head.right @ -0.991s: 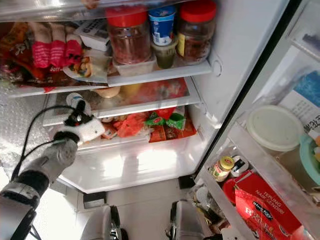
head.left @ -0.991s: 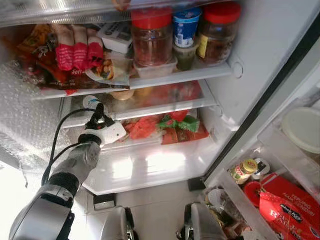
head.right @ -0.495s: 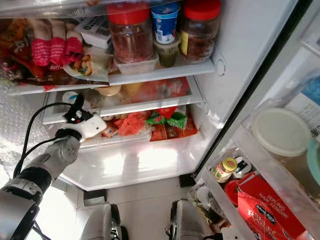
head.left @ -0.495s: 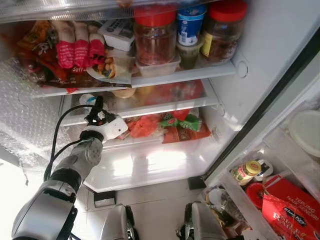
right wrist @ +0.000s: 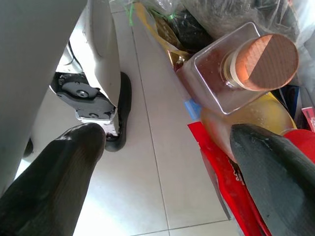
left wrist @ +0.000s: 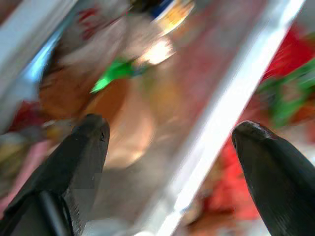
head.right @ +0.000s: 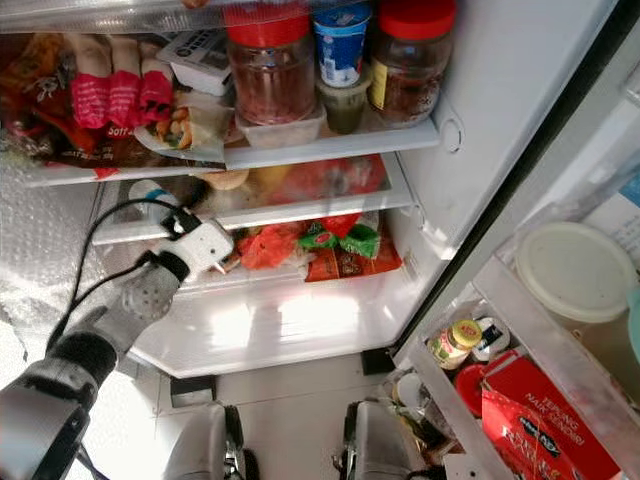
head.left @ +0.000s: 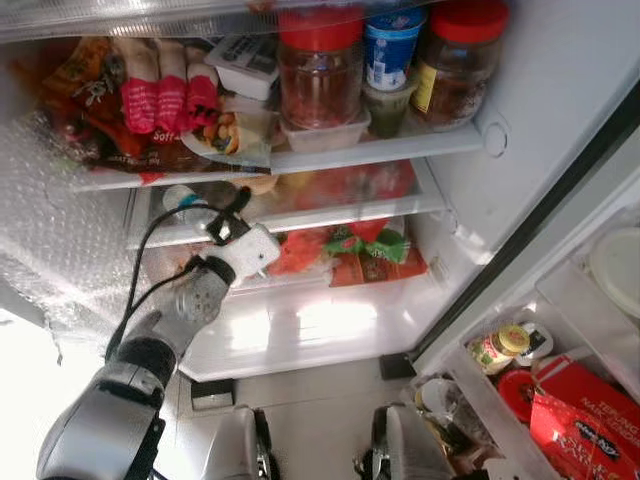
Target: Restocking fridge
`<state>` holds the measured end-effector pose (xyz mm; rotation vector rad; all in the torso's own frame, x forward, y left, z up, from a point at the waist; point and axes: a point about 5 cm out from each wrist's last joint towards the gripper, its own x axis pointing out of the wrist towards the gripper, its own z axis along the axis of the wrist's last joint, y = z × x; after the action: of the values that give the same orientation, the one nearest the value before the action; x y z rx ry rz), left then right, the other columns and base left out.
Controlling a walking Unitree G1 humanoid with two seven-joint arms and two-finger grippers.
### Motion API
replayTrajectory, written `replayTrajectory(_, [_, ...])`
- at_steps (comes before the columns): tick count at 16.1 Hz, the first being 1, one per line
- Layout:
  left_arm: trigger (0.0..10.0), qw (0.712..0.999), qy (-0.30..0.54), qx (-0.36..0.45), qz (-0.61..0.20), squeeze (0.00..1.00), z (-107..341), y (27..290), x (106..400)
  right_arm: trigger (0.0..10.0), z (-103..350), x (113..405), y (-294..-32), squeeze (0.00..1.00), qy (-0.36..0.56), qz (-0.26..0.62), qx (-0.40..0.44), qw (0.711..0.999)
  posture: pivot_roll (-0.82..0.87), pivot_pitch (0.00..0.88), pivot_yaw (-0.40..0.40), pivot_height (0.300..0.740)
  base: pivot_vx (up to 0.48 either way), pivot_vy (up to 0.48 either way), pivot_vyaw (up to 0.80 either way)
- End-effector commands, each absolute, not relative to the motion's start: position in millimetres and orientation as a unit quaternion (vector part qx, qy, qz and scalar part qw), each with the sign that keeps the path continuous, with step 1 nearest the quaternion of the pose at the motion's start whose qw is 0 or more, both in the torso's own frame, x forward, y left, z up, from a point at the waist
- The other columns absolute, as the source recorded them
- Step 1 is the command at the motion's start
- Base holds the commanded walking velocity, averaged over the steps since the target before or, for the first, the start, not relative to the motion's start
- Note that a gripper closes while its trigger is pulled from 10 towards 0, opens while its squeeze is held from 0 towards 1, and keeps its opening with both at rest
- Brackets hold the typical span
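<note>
The left eye view looks into an open fridge (head.left: 520, 150) whose white interior is packed on several levels. On the top glass shelf (head.left: 380, 150) stand a clear jar with a red lid (head.left: 320, 65), a blue-and-white yogurt tub (head.left: 390, 45) on a small green-filled container, and a brown jar with a red lid (head.left: 455, 60); to their left lie red-wrapped sausage packs (head.left: 160, 95) on a heap of snack bags. Below, under a second shelf, red and green packets (head.left: 365, 255) sit in the crisper area.

The left arm reaches up into the fridge, and the left gripper (head.left: 238, 212) sits at the front edge of the middle shelf, near a small white-capped bottle (head.left: 180, 198). From the left wrist camera its two black fingers (left wrist: 83, 152) stand spread wide with nothing between them, pointing at blurred orange-brown produce, a green tag and a white shelf rail.

The open door (head.right: 560, 330) on the right carries a round white-lidded container (head.right: 570, 270), a small yellow-capped jar (head.right: 455, 343) and a red carton (head.right: 550, 420) in its bins.

The right gripper (right wrist: 167, 167) hangs low by the door; its fingers are parted and empty, over pale floor tiles, beside a square glass bottle with a cork-coloured cap (right wrist: 241, 69) and a red package.
</note>
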<state>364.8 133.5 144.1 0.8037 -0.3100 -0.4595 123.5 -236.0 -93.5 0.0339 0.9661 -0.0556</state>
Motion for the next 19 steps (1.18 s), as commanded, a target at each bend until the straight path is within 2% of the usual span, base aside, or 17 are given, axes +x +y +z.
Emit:
replayTrajectory(1, [10.0,0.876,-0.135,0.377,-0.268,0.0,134,129,357,10.0,-96,115,-238,0.0,0.477,-0.033,0.017,0.878,-0.05,0.2,0.019,0.63,0.0,0.0,0.0])
replayTrajectory(2, [10.0,0.864,-0.114,0.384,-0.306,0.0,123,125,351,10.0,-96,115,-238,0.0,0.477,-0.033,0.017,0.878,-0.06,0.199,0.024,0.63,0.0,0.0,0.0])
replayTrajectory(3, [10.0,0.863,-0.105,0.38,-0.315,0.0,118,126,347,10.0,-96,115,-237,0.0,0.477,-0.033,0.018,0.878,-0.06,0.198,0.025,0.63,0.0,0.0,0.0])
replayTrajectory(6, [10.0,0.883,-0.08,0.336,-0.318,0.0,97,140,320,10.0,-97,114,-236,0.0,0.476,-0.035,0.02,0.878,-0.07,0.191,0.036,0.63,0.0,0.0,0.0])
replayTrajectory(10, [10.0,0.898,-0.075,0.376,-0.215,0.0,105,172,320,10.0,-97,114,-236,0.0,0.477,-0.034,0.017,0.878,-0.06,0.179,0.033,0.63,0.0,0.0,0.0])
replayTrajectory(11, [10.0,0.894,-0.069,0.4,-0.192,0.0,108,178,325,10.0,-97,114,-236,0.0,0.477,-0.033,0.017,0.878,-0.06,0.178,0.033,0.63,0.0,0.0,0.0])
replayTrajectory(12, [10.0,0.887,-0.068,0.418,-0.186,0.0,109,179,327,10.0,-97,114,-236,0.0,0.476,-0.033,0.016,0.879,-0.06,0.179,0.033,0.63,0.0,0.0,0.0])
replayTrajectory(14, [10.0,0.892,-0.055,0.415,-0.172,0.0,110,182,329,10.0,-97,115,-236,0.0,0.475,-0.034,0.017,0.879,-0.07,0.182,0.032,0.63,0.0,0.0,0.0])
replayTrajectory(15, [10.0,0.896,-0.041,0.401,-0.184,0.0,110,181,328,10.0,-96,115,-236,0.0,0.475,-0.034,0.017,0.879,-0.07,0.184,0.032,0.63,0.0,0.0,0.0])
replayTrajectory(17, [10.0,0.885,-0.016,0.407,-0.224,0.0,99,176,318,10.0,-96,115,-236,0.0,0.475,-0.036,0.017,0.879,-0.06,0.192,0.033,0.63,0.0,0.0,0.0])
replayTrajectory(19, [10.0,0.886,-0.026,0.397,-0.238,0.0,100,173,313,10.0,-96,116,-236,0.0,0.475,-0.037,0.018,0.879,-0.06,0.195,0.033,0.63,0.0,0.0,0.0])
